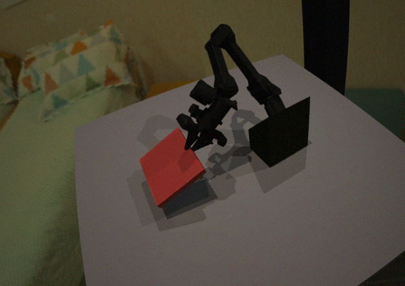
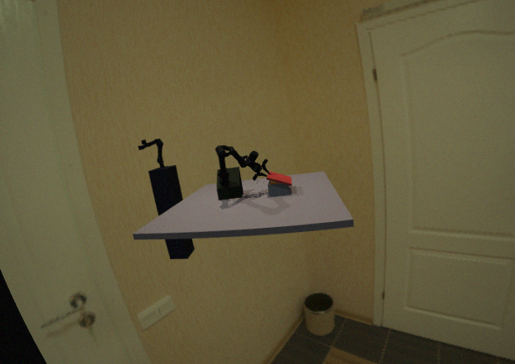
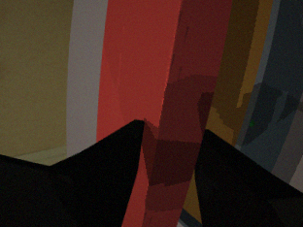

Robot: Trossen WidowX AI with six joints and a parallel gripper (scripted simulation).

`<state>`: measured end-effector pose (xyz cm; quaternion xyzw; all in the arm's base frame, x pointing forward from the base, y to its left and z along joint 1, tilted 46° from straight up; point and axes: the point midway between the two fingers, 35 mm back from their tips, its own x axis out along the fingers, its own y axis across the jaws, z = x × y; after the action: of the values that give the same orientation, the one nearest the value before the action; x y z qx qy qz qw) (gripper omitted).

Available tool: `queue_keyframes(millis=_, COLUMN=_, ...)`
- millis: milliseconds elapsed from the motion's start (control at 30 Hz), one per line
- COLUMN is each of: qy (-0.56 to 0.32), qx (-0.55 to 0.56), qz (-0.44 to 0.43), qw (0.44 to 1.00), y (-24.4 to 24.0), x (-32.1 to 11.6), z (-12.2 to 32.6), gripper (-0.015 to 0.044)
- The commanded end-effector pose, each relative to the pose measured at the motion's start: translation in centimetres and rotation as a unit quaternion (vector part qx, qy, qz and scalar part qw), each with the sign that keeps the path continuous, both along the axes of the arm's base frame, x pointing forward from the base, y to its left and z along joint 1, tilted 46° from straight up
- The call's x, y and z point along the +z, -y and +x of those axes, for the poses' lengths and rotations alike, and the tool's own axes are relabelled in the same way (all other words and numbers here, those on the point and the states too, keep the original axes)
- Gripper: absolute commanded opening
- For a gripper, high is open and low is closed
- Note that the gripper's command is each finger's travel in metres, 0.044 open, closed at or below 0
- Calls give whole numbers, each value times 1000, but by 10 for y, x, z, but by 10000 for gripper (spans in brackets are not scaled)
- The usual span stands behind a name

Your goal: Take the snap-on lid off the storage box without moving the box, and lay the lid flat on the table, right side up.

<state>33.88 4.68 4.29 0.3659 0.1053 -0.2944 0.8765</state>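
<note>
The red lid (image 1: 170, 170) (image 2: 279, 177) (image 3: 133, 58) is tilted on the storage box, its edge on the arm's side raised and its far edge low. The blue-grey storage box (image 1: 187, 198) (image 2: 279, 189) (image 3: 286, 63) stands on the table under it. Something orange-yellow (image 3: 250, 48) shows in the gap between lid and box. My gripper (image 1: 189, 148) (image 2: 269, 174) (image 3: 170, 134) is shut on the raised edge of the lid, one finger on its top face and one on its underside. The lid's far edge against the box is hidden in the wrist view.
The arm's dark base block (image 1: 281, 134) (image 2: 229, 184) stands on the table (image 1: 245, 237) (image 2: 249, 219), on the arm's side of the box. A tall dark pillar (image 1: 324, 41) (image 2: 166, 189) with a second small arm stands beyond the table's edge.
</note>
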Motion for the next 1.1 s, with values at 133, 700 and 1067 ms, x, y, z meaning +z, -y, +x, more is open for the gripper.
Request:
queue_keyframes(millis=133, qy=6, qx=2, qz=4, qw=1000, y=-11, x=12, z=7, gripper=0)
queue_keyframes(millis=700, qy=7, qx=2, qz=4, qw=1000, y=-27, x=29, z=20, gripper=0)
queue_keyframes(millis=1067, qy=7, qx=2, qz=5, qw=1000, y=-38, x=40, z=33, gripper=0)
